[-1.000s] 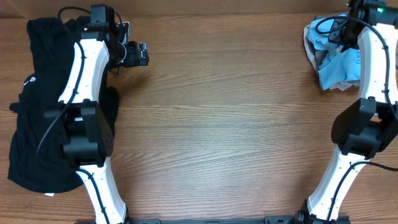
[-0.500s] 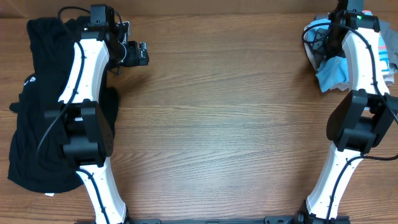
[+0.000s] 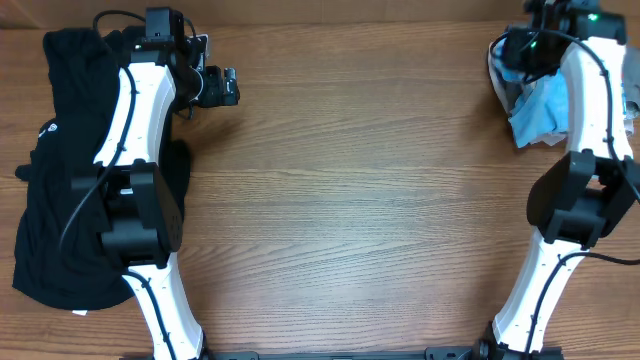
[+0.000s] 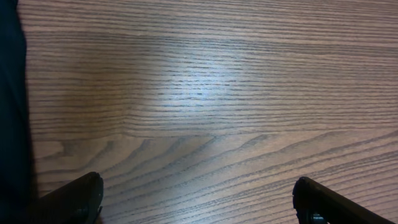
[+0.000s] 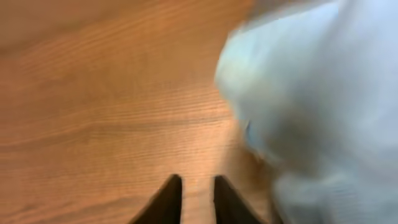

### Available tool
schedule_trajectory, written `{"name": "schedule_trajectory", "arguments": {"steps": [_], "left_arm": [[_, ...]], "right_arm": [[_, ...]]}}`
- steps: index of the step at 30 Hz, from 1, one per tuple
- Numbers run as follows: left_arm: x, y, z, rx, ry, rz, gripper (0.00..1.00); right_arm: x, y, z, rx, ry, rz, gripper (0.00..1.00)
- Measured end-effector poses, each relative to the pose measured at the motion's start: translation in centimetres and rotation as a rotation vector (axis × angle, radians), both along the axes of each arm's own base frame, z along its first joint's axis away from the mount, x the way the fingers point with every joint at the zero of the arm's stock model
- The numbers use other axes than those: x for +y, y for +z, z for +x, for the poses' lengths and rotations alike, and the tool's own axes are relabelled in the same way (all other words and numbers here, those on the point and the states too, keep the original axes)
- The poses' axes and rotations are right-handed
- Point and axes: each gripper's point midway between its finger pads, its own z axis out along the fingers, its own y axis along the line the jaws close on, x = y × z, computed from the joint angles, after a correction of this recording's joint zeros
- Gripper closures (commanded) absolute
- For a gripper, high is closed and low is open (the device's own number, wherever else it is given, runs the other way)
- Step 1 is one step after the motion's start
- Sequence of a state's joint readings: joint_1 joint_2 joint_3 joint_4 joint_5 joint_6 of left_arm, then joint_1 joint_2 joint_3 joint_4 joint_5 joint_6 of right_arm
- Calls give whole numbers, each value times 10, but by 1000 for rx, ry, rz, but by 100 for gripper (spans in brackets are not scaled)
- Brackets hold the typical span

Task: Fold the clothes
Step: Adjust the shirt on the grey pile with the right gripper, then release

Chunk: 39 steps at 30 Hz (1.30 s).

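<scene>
The clothes lie in two heaps. A light blue T-shirt [image 3: 538, 117] is crumpled with grey pieces at the table's far right, blurred and pale in the right wrist view [image 5: 311, 93]. A large black garment [image 3: 55, 170] sprawls along the left side, showing as a dark strip in the left wrist view [image 4: 9, 93]. My right gripper [image 3: 516, 50] hovers at the blue pile's left edge; its fingers [image 5: 198, 183] stand a narrow gap apart with only bare wood between them. My left gripper [image 3: 226, 87] is wide open [image 4: 199, 190] over bare wood, right of the black garment.
The wooden table [image 3: 360, 200] stretches between the two heaps. Both arms' white links rise from bases at the near edge, the left one [image 3: 135, 120] lying over the black garment. The table's far edge runs just behind both grippers.
My right arm has swung left over the blue pile, and the T-shirt is about the same size beneath it. The left arm and black garment have not moved.
</scene>
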State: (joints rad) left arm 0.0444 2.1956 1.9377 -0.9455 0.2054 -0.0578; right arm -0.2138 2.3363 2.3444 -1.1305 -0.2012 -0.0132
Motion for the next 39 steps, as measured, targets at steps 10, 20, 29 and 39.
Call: {"name": "schedule_trajectory", "arguments": {"steps": [10, 20, 29, 39], "left_arm": [[0, 2, 5, -20, 0, 1, 0], [0, 2, 5, -22, 0, 1, 0], [0, 2, 5, -22, 0, 1, 0], [0, 2, 5, -22, 0, 1, 0]], "right_arm": [[-109, 21, -13, -57, -262, -81, 54], [-157, -56, 7, -38, -333, -104, 12], [-159, -85, 15, -19, -339, -115, 0], [-159, -50, 10, -33, -355, -118, 0]]}}
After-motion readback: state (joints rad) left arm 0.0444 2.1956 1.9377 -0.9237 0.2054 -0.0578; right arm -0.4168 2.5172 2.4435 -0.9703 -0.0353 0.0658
